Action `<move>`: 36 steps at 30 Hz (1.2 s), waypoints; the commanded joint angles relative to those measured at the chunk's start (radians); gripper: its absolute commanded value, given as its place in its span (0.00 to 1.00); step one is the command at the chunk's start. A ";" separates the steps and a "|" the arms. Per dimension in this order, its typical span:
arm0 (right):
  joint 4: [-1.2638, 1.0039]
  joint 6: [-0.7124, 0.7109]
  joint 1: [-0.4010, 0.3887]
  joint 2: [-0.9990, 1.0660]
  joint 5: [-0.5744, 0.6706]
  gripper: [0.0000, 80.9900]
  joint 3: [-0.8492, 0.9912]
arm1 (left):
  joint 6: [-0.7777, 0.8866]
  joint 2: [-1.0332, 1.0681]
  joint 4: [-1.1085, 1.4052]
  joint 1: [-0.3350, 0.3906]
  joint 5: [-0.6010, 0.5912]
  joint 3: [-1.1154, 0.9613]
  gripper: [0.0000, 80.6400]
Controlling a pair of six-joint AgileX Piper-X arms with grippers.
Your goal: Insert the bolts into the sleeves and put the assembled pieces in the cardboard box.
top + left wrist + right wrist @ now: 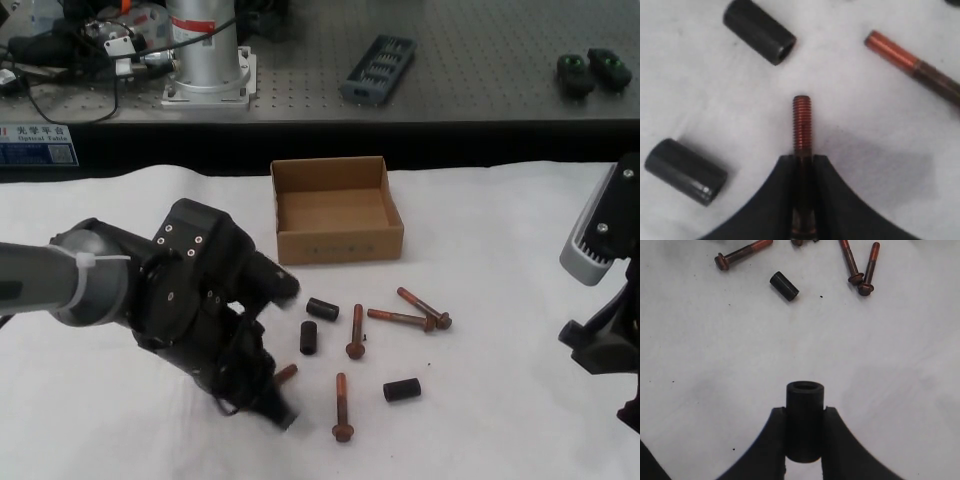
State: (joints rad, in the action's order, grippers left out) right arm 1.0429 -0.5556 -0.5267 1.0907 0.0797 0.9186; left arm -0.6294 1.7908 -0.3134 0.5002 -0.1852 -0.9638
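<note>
The left gripper (802, 162) is crouching low at the box's (340, 243) 8 o'clock, closed tight on a bolt (801, 125). The right gripper (805, 412) is hanging at 4 o'clock, clamping a sleeve (805, 397). The box print is too small to read.

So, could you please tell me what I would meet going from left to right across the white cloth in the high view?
Left gripper holding a bolt → black sleeve beside it → bolt pointing toward the cardboard box → lone black sleeve → right arm. Pieces that overlap these are left out.
</note>
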 commanded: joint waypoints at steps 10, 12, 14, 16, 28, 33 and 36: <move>-0.077 -0.086 -0.002 -0.015 0.004 0.04 0.001 | -0.829 0.032 -0.098 -0.003 -0.086 0.029 0.01; -0.077 -0.130 -0.002 -0.015 0.004 0.04 0.001 | -0.976 0.032 -0.098 -0.003 -0.097 0.029 0.01; -0.077 -0.150 -0.002 -0.015 0.004 0.04 0.001 | -1.125 0.032 -0.098 -0.003 -0.096 0.029 0.01; -0.079 -0.157 -0.002 -0.015 0.004 0.04 0.001 | -1.293 0.032 -0.098 -0.003 -0.096 0.029 0.01; -0.091 -0.156 -0.002 -0.015 0.004 0.04 0.001 | -1.793 0.032 -0.098 -0.003 -0.090 0.029 0.01; -0.091 -0.156 -0.002 -0.015 0.004 0.04 0.001 | -1.767 0.032 -0.095 -0.003 -0.090 0.029 0.15; -0.091 -0.156 -0.002 -0.015 0.004 0.04 0.001 | -1.715 0.032 -0.105 -0.003 -0.120 0.029 0.39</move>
State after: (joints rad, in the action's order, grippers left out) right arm 0.9601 -0.7058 -0.5267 1.0907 0.0797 0.9186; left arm -2.3233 1.7880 -0.3358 0.4973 -0.3102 -0.9592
